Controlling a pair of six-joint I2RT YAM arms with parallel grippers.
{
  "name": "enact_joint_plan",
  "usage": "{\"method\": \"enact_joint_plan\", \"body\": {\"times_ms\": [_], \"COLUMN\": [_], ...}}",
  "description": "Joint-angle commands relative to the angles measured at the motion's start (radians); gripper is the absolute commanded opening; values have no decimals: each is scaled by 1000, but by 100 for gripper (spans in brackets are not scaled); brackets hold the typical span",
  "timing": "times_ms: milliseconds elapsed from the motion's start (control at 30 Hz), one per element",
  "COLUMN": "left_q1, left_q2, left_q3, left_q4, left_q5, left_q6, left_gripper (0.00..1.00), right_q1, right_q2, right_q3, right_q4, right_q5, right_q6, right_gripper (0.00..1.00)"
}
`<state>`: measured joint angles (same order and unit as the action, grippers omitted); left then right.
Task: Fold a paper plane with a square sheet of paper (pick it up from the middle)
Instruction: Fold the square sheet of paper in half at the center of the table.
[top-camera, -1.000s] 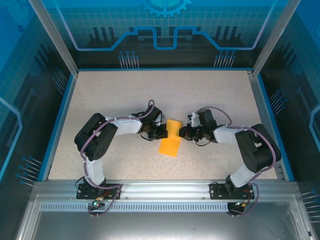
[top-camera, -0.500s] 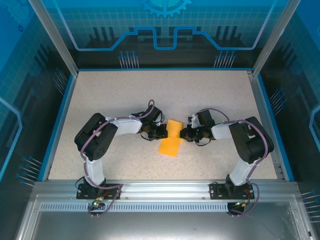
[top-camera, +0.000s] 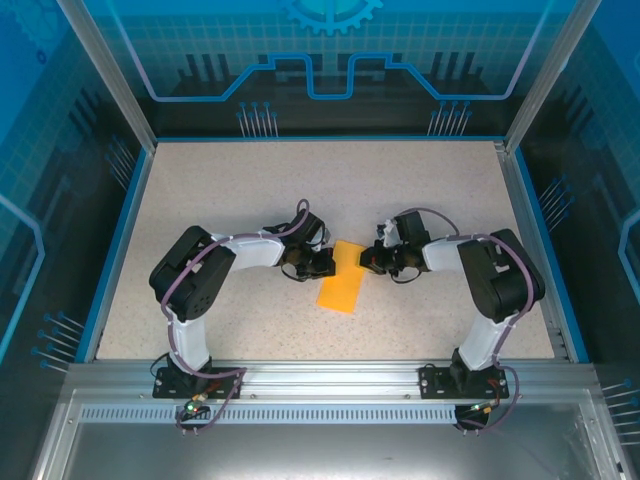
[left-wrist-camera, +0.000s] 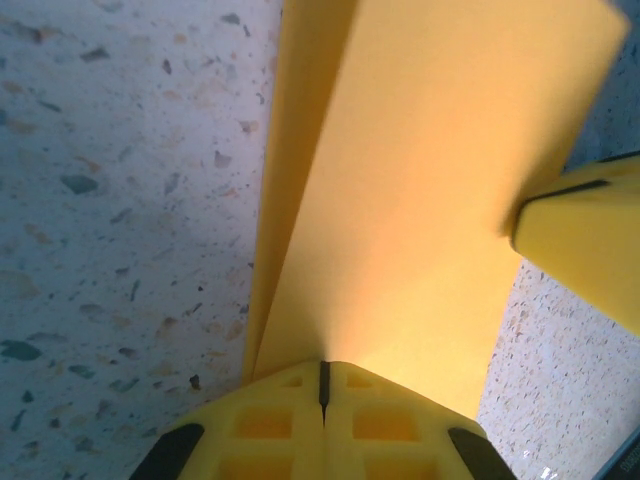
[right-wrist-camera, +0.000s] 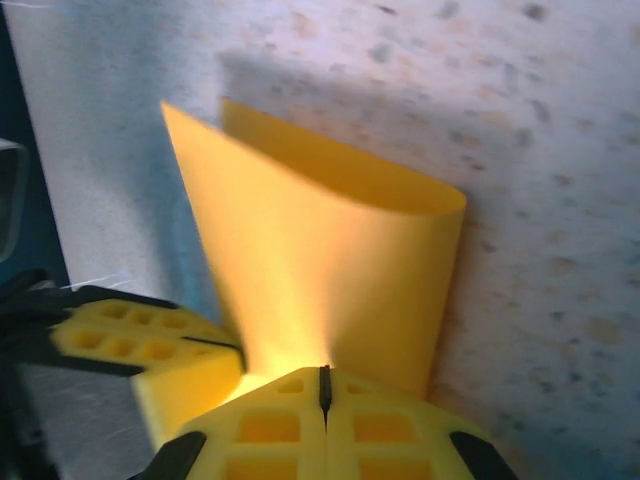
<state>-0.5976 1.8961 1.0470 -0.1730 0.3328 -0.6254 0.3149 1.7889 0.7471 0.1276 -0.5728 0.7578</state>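
The orange-yellow sheet of paper (top-camera: 342, 277) lies in the middle of the table, folded over into a narrow strip with its far end raised. My left gripper (top-camera: 329, 264) is shut on the strip's left edge (left-wrist-camera: 400, 220). From the other side my right gripper (top-camera: 366, 262) is shut on the right edge, where the paper (right-wrist-camera: 320, 260) curls into a loose loop that stands open on the table. The right gripper's yellow finger (left-wrist-camera: 585, 240) shows in the left wrist view, and the left gripper's fingers (right-wrist-camera: 150, 350) show in the right wrist view.
The speckled table (top-camera: 250, 190) is bounded by a blue rim (top-camera: 120, 230) and clear enclosure walls. The two arm bases (top-camera: 200, 380) stand on the metal rail at the near edge.
The right arm's elbow has folded in toward the middle and its gripper has shifted slightly up on the paper. The left arm and the paper have hardly moved.
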Motion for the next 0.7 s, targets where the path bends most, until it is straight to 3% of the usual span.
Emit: {"method": "enact_joint_plan", "body": {"times_ms": [0, 300, 533, 667], "left_q1": [-9, -9, -8, -9], "left_q2": [61, 63, 63, 63], "left_q3": [-18, -17, -16, -19], "left_q4": [-109, -111, -116, -114], "left_q5": [-66, -68, -69, -67], "left_q6": [30, 30, 39, 39], "left_gripper": [0, 0, 0, 0], "right_q1": [-23, -42, -58, -60], "right_q2": [23, -49, 31, 75], "right_q3": [-4, 42, 75, 82], "right_q4": [-13, -26, -55, -119], "right_q5": [16, -31, -25, 39], "right_q6": [-9, -7, -33, -48], "right_gripper": [0, 0, 0, 0]}}
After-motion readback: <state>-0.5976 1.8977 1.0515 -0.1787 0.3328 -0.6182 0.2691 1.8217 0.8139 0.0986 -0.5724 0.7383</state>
